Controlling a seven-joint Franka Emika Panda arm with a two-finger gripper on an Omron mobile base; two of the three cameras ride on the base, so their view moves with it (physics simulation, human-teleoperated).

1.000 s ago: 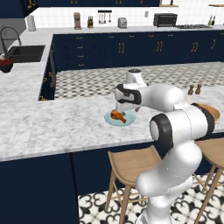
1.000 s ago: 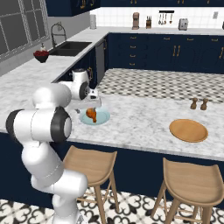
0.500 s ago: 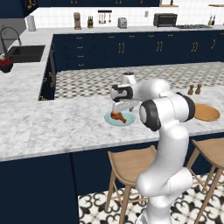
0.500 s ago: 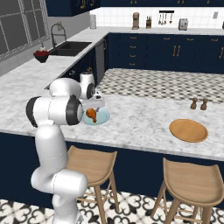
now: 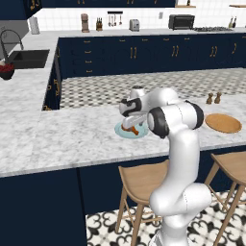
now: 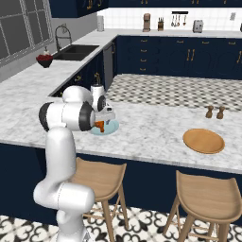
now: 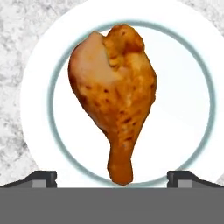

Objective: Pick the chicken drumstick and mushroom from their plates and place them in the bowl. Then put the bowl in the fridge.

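A marble counter (image 5: 72, 139) carries a pale-blue plate (image 5: 121, 130), a tan plate (image 5: 223, 123) and two shakers (image 5: 214, 98).

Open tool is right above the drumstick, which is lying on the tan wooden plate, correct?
Not quite. The chicken drumstick lies on the pale light-blue plate, as the hand view shows. The tool is open above it.

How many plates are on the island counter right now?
2. The pale blue plate lies under the gripper with the chicken drumstick on it; the tan plate lies near the counter's right end.
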